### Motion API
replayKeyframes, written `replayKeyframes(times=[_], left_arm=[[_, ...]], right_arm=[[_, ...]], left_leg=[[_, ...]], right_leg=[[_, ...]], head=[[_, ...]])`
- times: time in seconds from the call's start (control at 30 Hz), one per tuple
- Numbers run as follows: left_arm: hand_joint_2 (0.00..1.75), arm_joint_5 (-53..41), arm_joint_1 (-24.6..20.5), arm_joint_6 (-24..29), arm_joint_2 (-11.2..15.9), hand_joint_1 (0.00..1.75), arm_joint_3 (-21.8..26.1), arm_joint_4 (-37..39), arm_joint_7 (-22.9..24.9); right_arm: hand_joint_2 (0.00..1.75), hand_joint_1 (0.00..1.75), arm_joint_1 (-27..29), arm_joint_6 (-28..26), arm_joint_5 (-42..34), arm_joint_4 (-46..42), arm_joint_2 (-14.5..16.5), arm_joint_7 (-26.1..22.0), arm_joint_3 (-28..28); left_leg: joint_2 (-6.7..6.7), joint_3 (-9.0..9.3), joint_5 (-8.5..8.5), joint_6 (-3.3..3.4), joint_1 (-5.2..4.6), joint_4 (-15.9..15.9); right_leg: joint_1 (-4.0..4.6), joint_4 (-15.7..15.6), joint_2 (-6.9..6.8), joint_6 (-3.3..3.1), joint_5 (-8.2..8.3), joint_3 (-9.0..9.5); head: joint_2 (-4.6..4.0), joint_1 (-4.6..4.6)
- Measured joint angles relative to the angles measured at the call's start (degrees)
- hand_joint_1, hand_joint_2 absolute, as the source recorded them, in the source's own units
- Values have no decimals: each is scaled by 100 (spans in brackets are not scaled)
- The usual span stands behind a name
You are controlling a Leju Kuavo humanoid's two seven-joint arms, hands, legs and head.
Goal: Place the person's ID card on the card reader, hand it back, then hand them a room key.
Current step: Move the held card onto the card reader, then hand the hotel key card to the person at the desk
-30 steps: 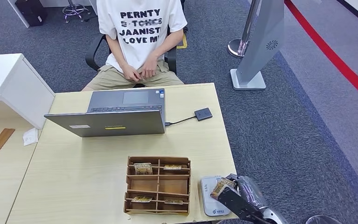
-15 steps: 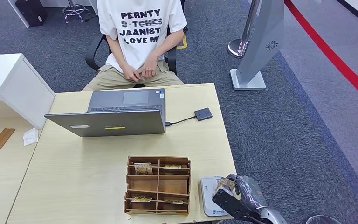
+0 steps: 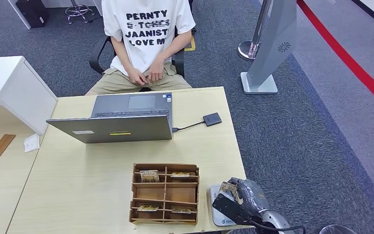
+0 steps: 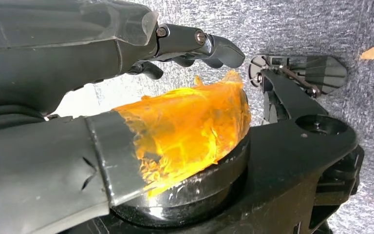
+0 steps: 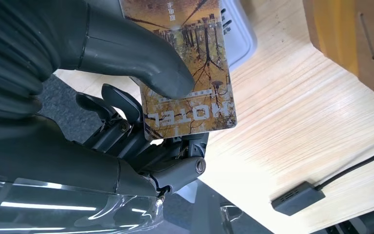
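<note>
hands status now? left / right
Left hand: holds nothing, fingers apart, open.
Right hand: holding a card marked HOTEL, thumb pressed on it, over the card reader.

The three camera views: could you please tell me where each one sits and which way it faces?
Head view: high on the robot, looking forward and down at the table; right hand over the card reader.
Left wrist view: behind the left hand, facing grey carpet.
Right wrist view: behind the right hand, facing the tabletop.
Shared: head and right wrist views both show the card held by the right hand.
</note>
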Motion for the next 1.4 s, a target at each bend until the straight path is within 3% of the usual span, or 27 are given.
replayKeyframes(times=[1.4], left_arm=[[0,-53,30,-110,45,0,-53,0,-68]], right_arm=[[175,175,-203,354,138,250,126,-93,-112]], left_leg=[[0,1,0,0,0,0]], right_leg=[[-1,0,0,0,0,1]], head=[[0,1]])
